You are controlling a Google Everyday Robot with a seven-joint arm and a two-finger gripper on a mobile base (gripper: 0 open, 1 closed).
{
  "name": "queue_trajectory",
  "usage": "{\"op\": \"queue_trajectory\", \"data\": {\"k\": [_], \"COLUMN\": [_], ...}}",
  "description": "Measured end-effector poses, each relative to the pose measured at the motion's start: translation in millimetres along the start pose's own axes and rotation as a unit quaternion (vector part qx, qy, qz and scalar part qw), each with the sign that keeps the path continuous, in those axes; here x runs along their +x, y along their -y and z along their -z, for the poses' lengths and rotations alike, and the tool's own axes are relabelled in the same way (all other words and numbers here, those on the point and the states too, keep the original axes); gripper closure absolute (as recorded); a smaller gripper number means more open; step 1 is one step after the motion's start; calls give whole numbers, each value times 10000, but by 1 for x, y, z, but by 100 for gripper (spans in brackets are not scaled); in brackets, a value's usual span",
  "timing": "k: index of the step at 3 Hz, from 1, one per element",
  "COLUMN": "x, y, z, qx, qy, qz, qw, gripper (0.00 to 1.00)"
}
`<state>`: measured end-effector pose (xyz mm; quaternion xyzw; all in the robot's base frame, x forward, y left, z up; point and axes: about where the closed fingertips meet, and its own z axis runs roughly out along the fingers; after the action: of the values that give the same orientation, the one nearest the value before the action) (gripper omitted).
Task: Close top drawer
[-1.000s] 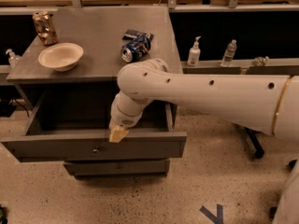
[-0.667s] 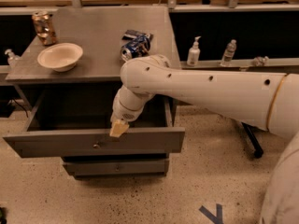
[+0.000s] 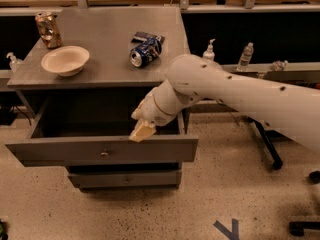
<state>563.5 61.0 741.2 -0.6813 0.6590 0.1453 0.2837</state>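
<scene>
The top drawer (image 3: pixel 60 151) is a wide grey drawer, pulled well out of the cabinet, with a small metal knob (image 3: pixel 104 154) at the centre of its flat front. Its inside looks dark and empty. My gripper (image 3: pixel 142 132) is at the end of the white arm that reaches in from the right. Its tan tip rests at the top edge of the drawer front, right of the knob. A lower drawer front (image 3: pixel 125 179) sits closed below.
On the grey cabinet top (image 3: pixel 105 59) stand a white bowl (image 3: pixel 65 60), a copper-coloured can (image 3: pixel 48 29) and a blue can on its side (image 3: pixel 144 51). Bottles (image 3: pixel 244 57) stand on a shelf at the right. A chair base (image 3: pixel 272 156) is on the floor at the right.
The gripper has moved up and to the right. The drawer looks about as far out as before; the view has not shifted.
</scene>
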Motion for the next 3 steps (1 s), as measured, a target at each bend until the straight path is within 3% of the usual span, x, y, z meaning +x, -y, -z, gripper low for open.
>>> {"op": "queue_trajectory", "data": {"k": [1, 2, 3], "x": [0, -14, -21], "y": [-46, -87, -92], "z": [16, 3, 4], "qx": [-121, -413, -449], "qy": [624, 1240, 1325], "qz": [-156, -327, -327], "qw": [9979, 9909, 9896], "gripper": [73, 96, 100]}}
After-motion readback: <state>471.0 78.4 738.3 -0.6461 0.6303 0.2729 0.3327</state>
